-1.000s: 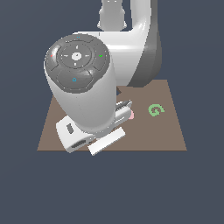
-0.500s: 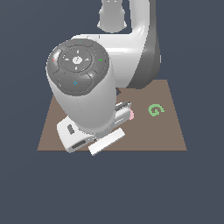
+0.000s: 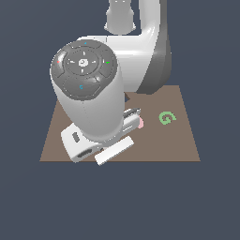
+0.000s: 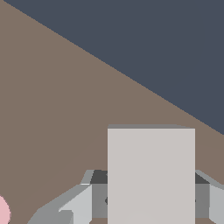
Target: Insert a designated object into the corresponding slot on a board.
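Note:
The designated object, a pale grey-white block [image 4: 151, 166], shows in the lower part of the wrist view and sits between my gripper's [image 4: 151, 199] grey fingers [image 4: 85, 201], which press on both its sides. From the exterior view the block [image 3: 115, 151] is hidden under the arm. The arm covers most of the board, and the slot is hidden in both views.
A green G [image 3: 166, 117] lies on the board toward the exterior view's right. A pink heart [image 3: 140, 123] peeks out beside the arm, and the heart [image 4: 2, 212] shows at the wrist view's edge. Past the board's edge is dark floor [image 4: 166, 48].

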You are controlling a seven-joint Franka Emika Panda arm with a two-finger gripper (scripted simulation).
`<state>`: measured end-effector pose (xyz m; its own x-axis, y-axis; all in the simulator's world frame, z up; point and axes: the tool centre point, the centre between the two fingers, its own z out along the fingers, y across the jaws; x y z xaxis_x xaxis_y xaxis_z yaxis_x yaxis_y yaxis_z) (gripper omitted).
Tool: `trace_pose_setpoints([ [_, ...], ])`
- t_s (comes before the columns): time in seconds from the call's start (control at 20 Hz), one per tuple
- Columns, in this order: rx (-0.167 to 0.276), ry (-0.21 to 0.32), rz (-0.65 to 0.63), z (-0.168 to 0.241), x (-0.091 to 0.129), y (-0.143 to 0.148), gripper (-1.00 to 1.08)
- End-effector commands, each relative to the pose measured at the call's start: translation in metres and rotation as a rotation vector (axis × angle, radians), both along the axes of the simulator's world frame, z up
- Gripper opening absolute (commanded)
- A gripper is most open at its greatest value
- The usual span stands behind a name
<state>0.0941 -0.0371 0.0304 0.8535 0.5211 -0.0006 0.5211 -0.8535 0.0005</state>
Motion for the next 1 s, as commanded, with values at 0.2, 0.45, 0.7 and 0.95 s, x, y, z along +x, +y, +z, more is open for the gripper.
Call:
trace_pose_setpoints([
  [0.2, 0.000, 0.000, 0.002, 0.001, -0.012, 0.002, -1.00],
  [0.45, 0.000, 0.000, 0.004, 0.002, -0.029, 0.006, -1.00],
  [0.7, 0.000, 0.000, 0.006, 0.003, -0.054, 0.011, -1.00],
  [0.95, 0.000, 0.000, 0.010, 0.005, -0.089, 0.017, -1.00],
])
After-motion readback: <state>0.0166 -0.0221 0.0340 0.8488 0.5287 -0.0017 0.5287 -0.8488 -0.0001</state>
